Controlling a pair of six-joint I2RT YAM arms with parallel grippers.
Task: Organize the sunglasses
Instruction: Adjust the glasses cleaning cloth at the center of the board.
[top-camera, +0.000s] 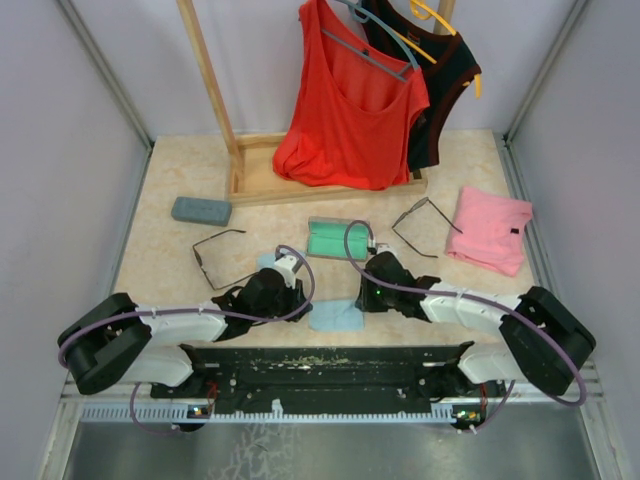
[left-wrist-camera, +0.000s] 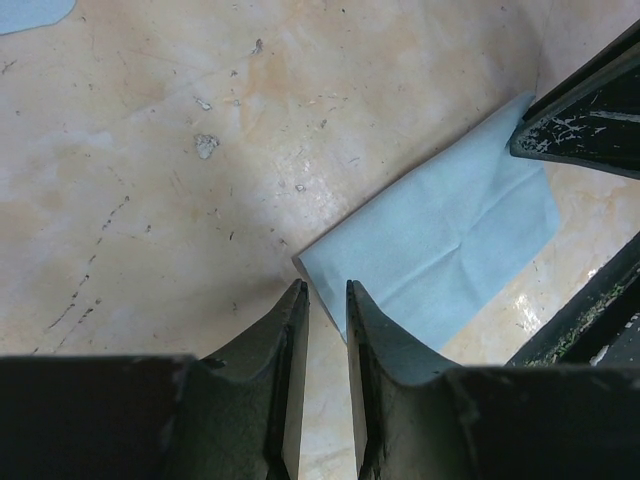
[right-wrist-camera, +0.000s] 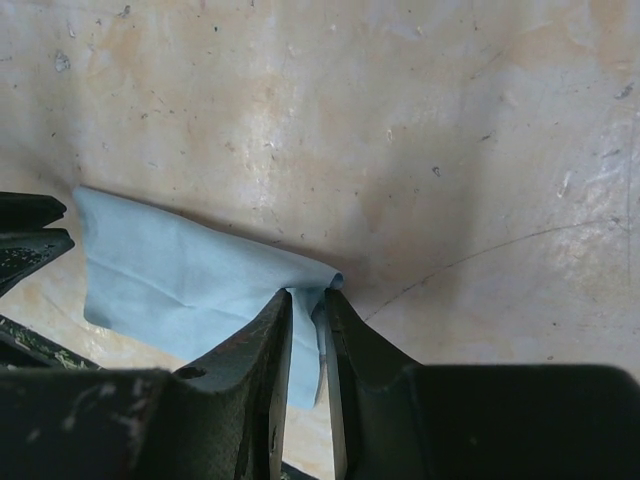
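My right hand (right-wrist-camera: 307, 297) is pinched shut on a corner of the light blue cloth (right-wrist-camera: 180, 275). My left hand (left-wrist-camera: 327, 290) keeps only a narrow gap at the cloth's opposite corner, with bare table (top-camera: 165, 280) showing through it. One pair of sunglasses (top-camera: 219, 236), thin dark wire with near-clear squarish lenses, lies at ten o'clock from my left hand. The other pair (top-camera: 412, 212) lies at one o'clock from my right hand, just beside a pink garment (top-camera: 492, 228).

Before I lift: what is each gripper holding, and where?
Right gripper pinches the light blue wiping cloth at one corner. Left gripper sits at the opposite corner; a grip there cannot be told.
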